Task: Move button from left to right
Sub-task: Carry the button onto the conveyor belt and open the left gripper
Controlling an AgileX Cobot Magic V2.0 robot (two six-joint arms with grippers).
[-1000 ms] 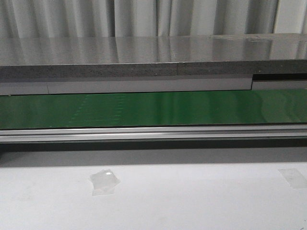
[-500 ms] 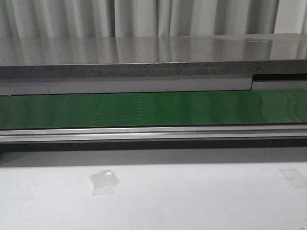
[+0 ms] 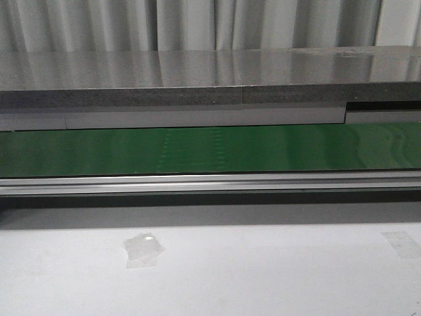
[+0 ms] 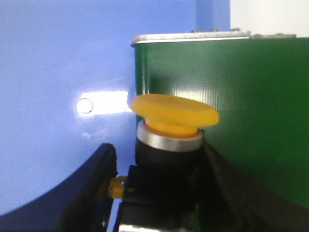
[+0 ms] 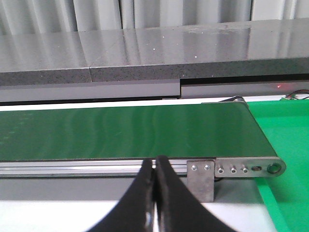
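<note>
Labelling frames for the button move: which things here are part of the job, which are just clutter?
Job:
button
left gripper, around the button
right gripper, shut and empty
green belt

Clutter:
clear plastic scrap
tape piece

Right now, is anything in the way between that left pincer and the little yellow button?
Nothing visible: the button already sits between the left pincer fingers, at the green belt's end. Whether both fingers touch it, I cannot tell.
</note>
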